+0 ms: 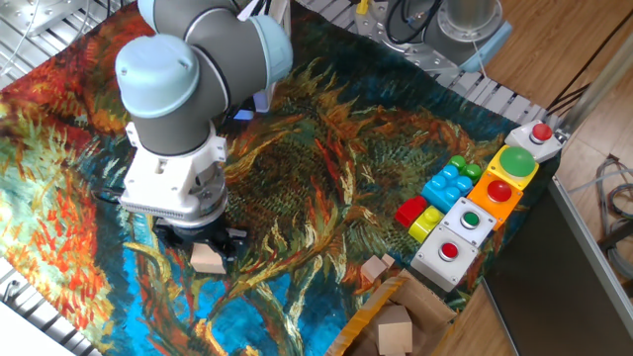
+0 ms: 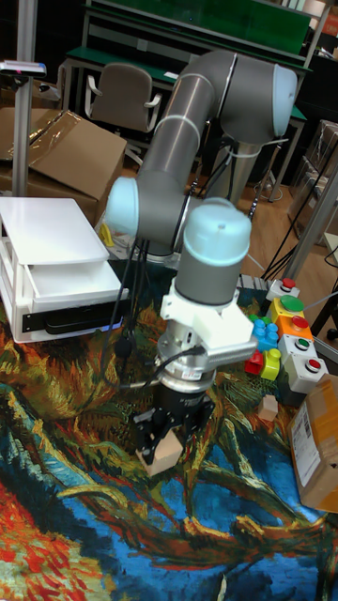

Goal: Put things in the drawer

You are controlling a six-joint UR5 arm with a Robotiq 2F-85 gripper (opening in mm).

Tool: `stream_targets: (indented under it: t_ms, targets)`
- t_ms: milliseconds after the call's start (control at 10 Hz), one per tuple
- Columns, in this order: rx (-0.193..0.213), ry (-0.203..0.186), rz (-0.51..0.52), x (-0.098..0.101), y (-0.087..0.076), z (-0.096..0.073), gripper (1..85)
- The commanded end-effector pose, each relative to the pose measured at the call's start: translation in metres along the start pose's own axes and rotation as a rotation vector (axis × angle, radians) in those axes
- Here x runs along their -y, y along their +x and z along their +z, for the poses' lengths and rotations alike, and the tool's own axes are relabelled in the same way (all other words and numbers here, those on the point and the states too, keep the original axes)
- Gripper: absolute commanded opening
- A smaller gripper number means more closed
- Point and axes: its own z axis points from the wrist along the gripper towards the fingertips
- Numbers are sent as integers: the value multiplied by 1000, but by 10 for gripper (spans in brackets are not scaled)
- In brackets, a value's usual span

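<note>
Standing at nine o'clock in the tall fixed view, the white cabinet shows an upper white tray pulled partway out, nothing visible in it, and below it the dark drawer; I cannot tell whether that one is pulled out or what it holds. No writing on the cabinet can be read. Right of it, at the middle of the desk, which is covered by a cloth printed with orange and blue flowers, the grey arm arches over and points its wrist straight down. The pincer is closed on a pale wooden cube, one black finger on each side; the cube sits tilted and very low over the cloth, and whether it touches the cloth cannot be told. In the fixed view the same cube lies toward seven o'clock under the pincer. Further right, a second small wooden cube rests on the cloth at about five o'clock, just beside the flap of a brown cardboard box holding a larger wooden block. At three o'clock sit coloured toy bricks touching a row of button boxes with red and green buttons, their labels too small to read.
</note>
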Motion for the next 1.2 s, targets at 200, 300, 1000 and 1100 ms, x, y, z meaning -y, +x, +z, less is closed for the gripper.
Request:
stream_targets:
  t_ms: [200,300,1000,1100]
  targets:
    - [21,3,-26,1,-6,-33,13]
    - [30,15,-22,4,-8,-33,13]
    - [-68,34,-31,-3,53,-105,13]
    - [-74,25,-29,-6,56,-108,13]
